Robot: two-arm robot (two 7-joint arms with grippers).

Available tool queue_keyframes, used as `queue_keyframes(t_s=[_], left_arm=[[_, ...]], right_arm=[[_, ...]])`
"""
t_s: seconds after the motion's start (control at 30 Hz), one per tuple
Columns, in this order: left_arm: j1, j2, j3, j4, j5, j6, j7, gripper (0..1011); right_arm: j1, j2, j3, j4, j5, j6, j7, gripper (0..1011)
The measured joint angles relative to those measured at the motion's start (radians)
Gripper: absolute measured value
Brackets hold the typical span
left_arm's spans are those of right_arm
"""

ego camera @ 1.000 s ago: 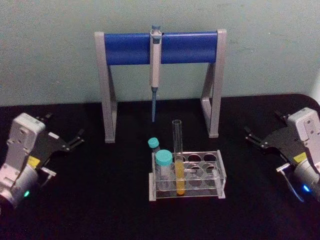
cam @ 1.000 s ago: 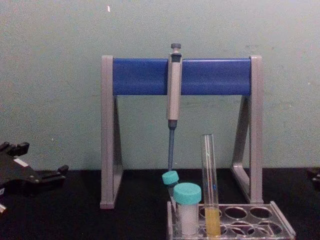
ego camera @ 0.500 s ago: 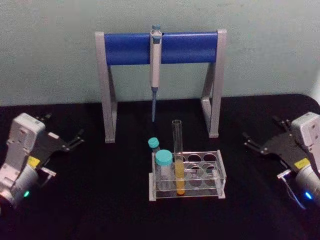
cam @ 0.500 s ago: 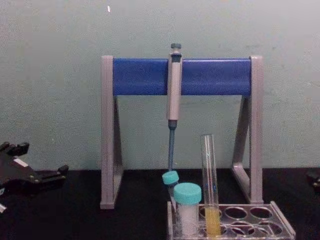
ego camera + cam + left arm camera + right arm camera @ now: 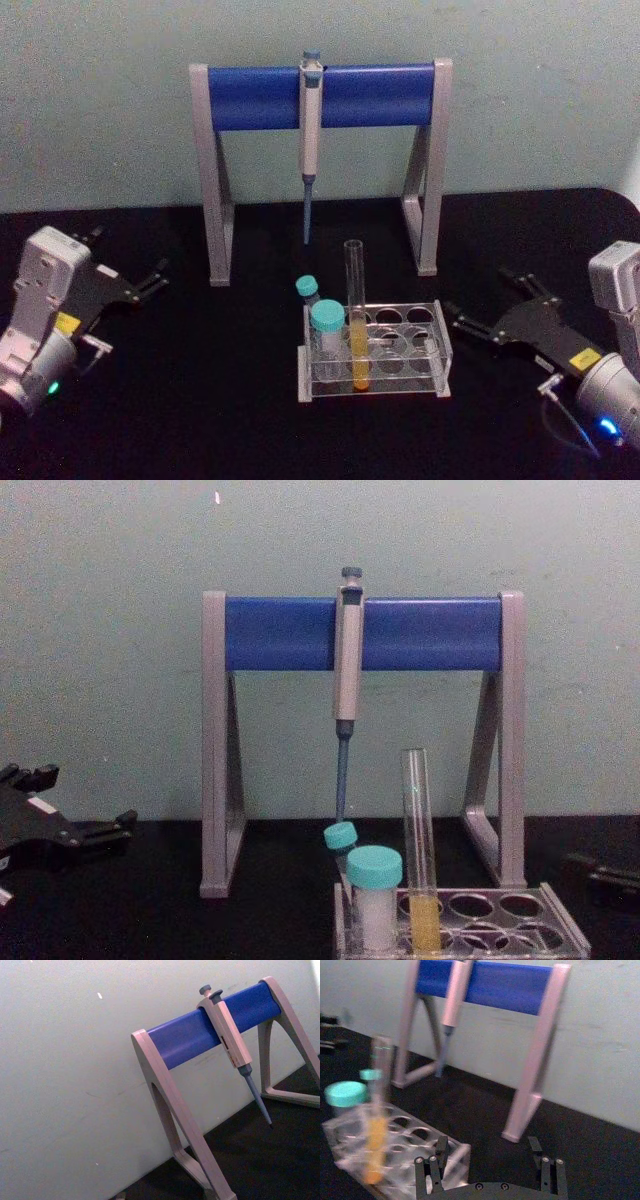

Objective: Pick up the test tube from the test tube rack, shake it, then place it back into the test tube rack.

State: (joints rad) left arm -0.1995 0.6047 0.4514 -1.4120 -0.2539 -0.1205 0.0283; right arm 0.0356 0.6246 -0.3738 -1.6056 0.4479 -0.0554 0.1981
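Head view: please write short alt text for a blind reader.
A test tube holding yellow-orange liquid stands upright in a clear test tube rack on a black table. The open right gripper points toward the rack; the left gripper rests at the left.

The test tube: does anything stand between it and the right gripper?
Nothing visible does. The right gripper, open, is at the test tube rack's right end; only empty holes lie between it and the test tube. The teal-capped vials stand on the tube's other side.
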Motion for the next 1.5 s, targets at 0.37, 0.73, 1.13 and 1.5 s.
queue_keyframes(t_s=[0.37, 0.73, 1.13, 1.5], left_arm=[[0.000, 0.000, 0.000, 0.000, 0.000, 0.000, 0.000, 1001], [0.000, 0.000, 0.000, 0.000, 0.000, 0.000, 0.000, 1001], [0.000, 0.000, 0.000, 0.000, 0.000, 0.000, 0.000, 1001], [0.000, 0.000, 0.000, 0.000, 0.000, 0.000, 0.000, 1001]], right_arm=[[0.010, -0.025, -0.012, -0.040, 0.100, 0.067, 0.179, 1000], [0.087, -0.077, -0.045, -0.007, 0.113, 0.106, 0.284, 1000], [0.193, -0.137, -0.086, 0.094, 0.095, 0.115, 0.326, 1000], [0.256, -0.175, -0.110, 0.175, 0.084, 0.112, 0.346, 1000]])
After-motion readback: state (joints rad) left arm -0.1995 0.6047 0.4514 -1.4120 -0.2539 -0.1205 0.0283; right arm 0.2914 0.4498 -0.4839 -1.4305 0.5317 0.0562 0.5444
